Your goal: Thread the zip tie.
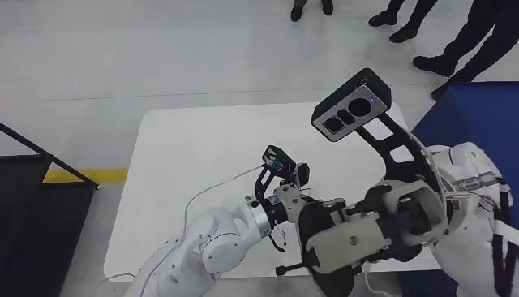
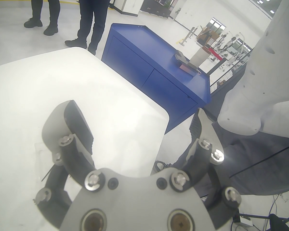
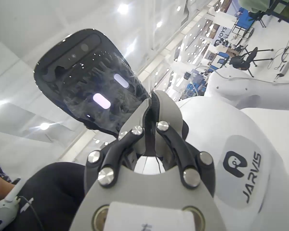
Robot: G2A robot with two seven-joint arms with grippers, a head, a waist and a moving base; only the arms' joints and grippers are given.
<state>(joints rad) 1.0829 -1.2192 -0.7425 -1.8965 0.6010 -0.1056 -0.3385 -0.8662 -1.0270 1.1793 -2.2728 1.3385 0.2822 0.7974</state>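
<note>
Left hand sits closest to its wrist camera, its 2 fingers spread wide with nothing between them; seen from above, it hangs about mid-way across the white bench.

Zip tie, a thin black strip, lies flat on the bench just under 1 finger's linkage; most of its length is hidden behind that linkage, so I cannot tell whether it is threaded. Its visible end lies at the edge of a clear packet that rests flat on the bench; whether the 2 touch or overlap I cannot tell.

Right hand is closed, its fingertips pressed together; it is tilted upward toward the ceiling lights, well apart from the zip tie.

Beyond the bench's rounded corner, just beside it, stands a blue cabinet; a few small items lie on its top.
</note>
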